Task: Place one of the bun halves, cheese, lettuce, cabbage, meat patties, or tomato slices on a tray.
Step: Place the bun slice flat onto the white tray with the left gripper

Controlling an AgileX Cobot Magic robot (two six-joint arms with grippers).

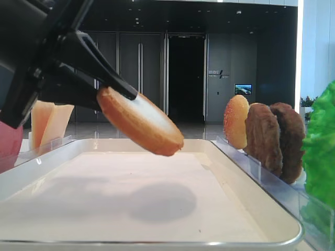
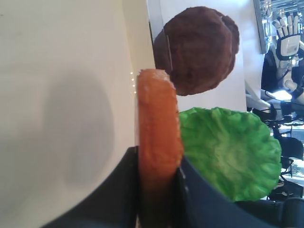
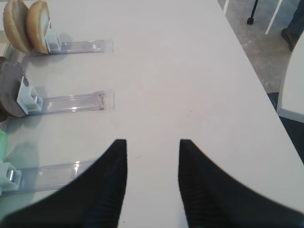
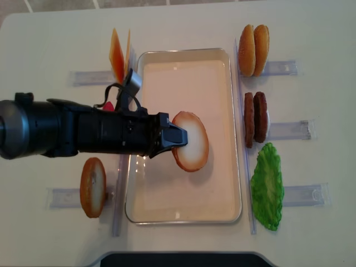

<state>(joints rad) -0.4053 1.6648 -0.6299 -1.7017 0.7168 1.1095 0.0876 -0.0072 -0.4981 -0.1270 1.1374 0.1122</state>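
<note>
Above the cream tray [image 4: 222,61], my left pincer [image 4: 173,139] is clamped on the tilted bun half [image 4: 192,142], while my right pincer [image 3: 153,156] gapes empty.

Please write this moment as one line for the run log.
left gripper: shut on bun half | bun half: above tray, not touching | right gripper: open, empty, over table

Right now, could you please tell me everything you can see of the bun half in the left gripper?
The bun half is a flat round disc with a golden-brown rim and pale toasted face. The left gripper pinches its edge, holding it tilted in the air above the tray, where its shadow falls. It touches only the fingers.
</note>
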